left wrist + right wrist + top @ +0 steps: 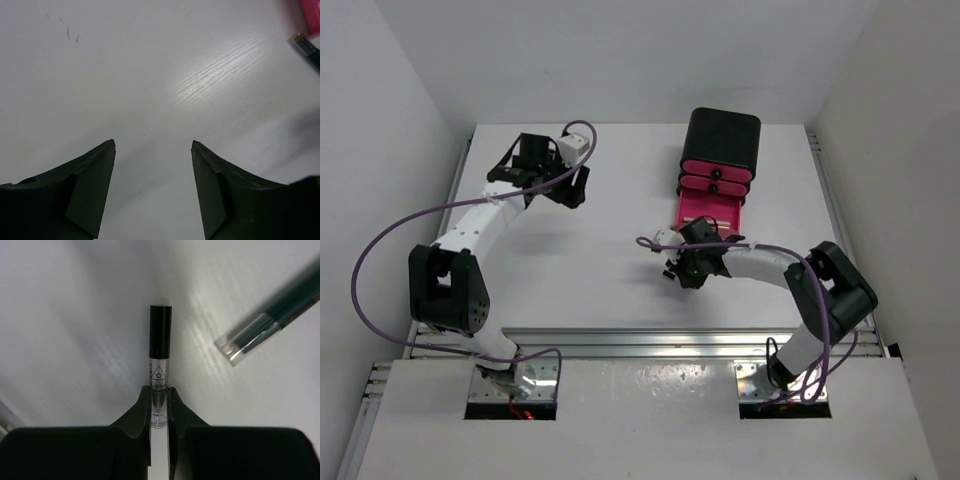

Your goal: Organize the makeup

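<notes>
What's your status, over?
Left hand open, empty. Right hand shut on clear black-capped tube. Silver-tipped stick lies loose beside it, not touching.

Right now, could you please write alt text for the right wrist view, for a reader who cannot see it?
The right gripper is shut on a clear tube with a black cap, which points away from the camera against the white table. A blurred dark stick with a silvery tip crosses the upper right corner.

White arm links [485,222], black joints [445,290], purple cables [370,250], black jaws
</notes>
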`<state>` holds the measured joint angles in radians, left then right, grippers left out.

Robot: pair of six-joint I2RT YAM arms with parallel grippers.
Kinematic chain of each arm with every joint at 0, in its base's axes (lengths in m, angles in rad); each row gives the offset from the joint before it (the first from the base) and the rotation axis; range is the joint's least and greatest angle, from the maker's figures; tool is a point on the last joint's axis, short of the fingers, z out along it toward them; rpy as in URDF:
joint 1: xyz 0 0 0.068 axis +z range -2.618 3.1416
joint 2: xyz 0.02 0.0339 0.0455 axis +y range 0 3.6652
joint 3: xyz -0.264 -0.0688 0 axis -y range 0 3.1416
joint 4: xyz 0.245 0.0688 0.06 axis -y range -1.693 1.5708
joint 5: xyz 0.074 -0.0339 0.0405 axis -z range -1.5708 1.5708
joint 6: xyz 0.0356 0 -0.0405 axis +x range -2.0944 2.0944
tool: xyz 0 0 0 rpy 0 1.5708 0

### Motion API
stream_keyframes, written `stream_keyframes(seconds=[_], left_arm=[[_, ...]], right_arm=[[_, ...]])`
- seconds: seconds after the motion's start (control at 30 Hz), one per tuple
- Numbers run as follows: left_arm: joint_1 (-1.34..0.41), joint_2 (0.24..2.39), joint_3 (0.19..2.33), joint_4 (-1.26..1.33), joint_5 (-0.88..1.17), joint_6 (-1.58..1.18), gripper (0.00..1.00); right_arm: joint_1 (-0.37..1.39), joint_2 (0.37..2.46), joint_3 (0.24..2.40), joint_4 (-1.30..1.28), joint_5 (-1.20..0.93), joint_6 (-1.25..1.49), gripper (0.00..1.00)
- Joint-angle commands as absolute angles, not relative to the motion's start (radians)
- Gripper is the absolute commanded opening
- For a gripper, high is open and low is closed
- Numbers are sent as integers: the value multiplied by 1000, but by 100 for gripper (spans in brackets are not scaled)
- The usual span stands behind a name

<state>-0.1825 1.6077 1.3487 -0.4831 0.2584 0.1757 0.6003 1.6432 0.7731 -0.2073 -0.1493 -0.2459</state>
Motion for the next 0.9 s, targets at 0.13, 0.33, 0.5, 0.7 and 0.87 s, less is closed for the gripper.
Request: stream_keyframes(seconds=[0.13, 0.33, 0.5, 0.7, 0.87], left_arm=[[-175, 1580, 1319, -428, 341, 172, 68], [-175, 1571, 1310, -419, 341, 172, 68], [-175, 1549, 1292, -419, 321, 182, 68], [-155, 1503, 1250, -428, 287, 193, 68], [-146, 1503, 1239, -428, 287, 193, 68]], right_arm=[[566, 1502, 883, -330, -155, -339, 0], [416, 1618, 1107, -295, -104, -417, 0], [370, 1773, 1259, -308, -29, -580, 0], [347, 1845, 1255, -235, 26, -667, 0], [339, 1867, 1305, -270, 60, -655, 30]])
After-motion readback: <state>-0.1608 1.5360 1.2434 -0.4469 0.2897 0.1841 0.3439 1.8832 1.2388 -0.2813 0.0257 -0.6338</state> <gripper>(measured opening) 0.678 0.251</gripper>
